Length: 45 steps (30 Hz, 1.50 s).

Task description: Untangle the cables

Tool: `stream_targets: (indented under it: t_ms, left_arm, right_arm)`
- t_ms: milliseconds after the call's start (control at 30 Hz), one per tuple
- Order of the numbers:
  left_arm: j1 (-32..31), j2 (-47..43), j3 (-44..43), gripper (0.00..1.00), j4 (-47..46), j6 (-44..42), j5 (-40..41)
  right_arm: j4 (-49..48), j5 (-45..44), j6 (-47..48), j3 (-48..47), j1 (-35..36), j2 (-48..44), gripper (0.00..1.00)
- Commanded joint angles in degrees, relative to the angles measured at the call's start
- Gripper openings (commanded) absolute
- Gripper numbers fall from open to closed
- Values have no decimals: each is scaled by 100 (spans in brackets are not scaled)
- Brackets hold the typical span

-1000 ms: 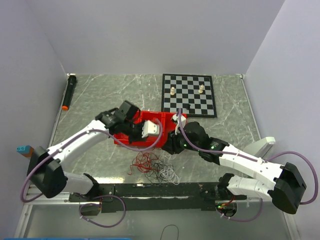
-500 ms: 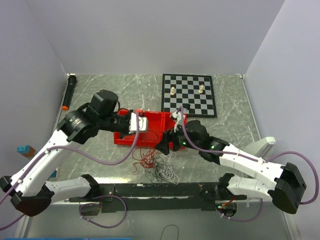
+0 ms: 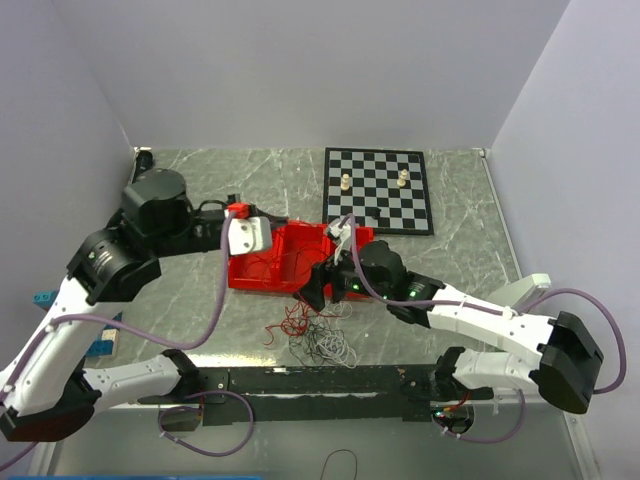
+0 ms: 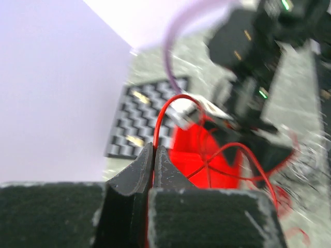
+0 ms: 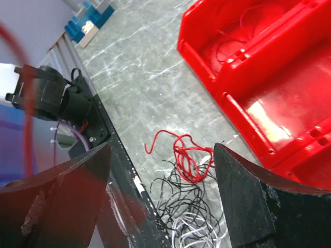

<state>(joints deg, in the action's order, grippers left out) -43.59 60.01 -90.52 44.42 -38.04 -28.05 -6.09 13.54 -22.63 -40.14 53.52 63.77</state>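
From above, my left gripper (image 3: 248,228) is raised over the far-left corner of the red bin (image 3: 243,280). My right gripper (image 3: 320,288) hangs at the bin's near edge, well above the tangle of cables (image 3: 322,338) lying on the table (image 3: 200,180). Through my left wrist, my left fingers (image 4: 129,191) are pressed tight on a red strand (image 4: 164,109) that arcs up out of the pinch and down toward the bin, held high, I judge, to draw it free of the bunch. Through my right wrist, my right fingers (image 5: 57,201) stand wide with nothing between them, the red, black and white loops directly below, placed, I think, to pin or pick the next wire
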Motion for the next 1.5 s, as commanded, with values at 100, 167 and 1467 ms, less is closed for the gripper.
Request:
stream_targets:
  t_ms: [100,167,1467]
  left_arm:
    - [-26,-244,-229,1,-1497,385,361]
    - [-35,-296,-168,1,-1813,412,537]
    - [44,-1448,3374,1,-3404,1941,5353]
  right_arm:
    - [-674,386,-127,-29,141,469,86]
    - [-631,343,-154,-38,159,531,85]
    - [2727,-5072,-1929,208,115,-1130,76]
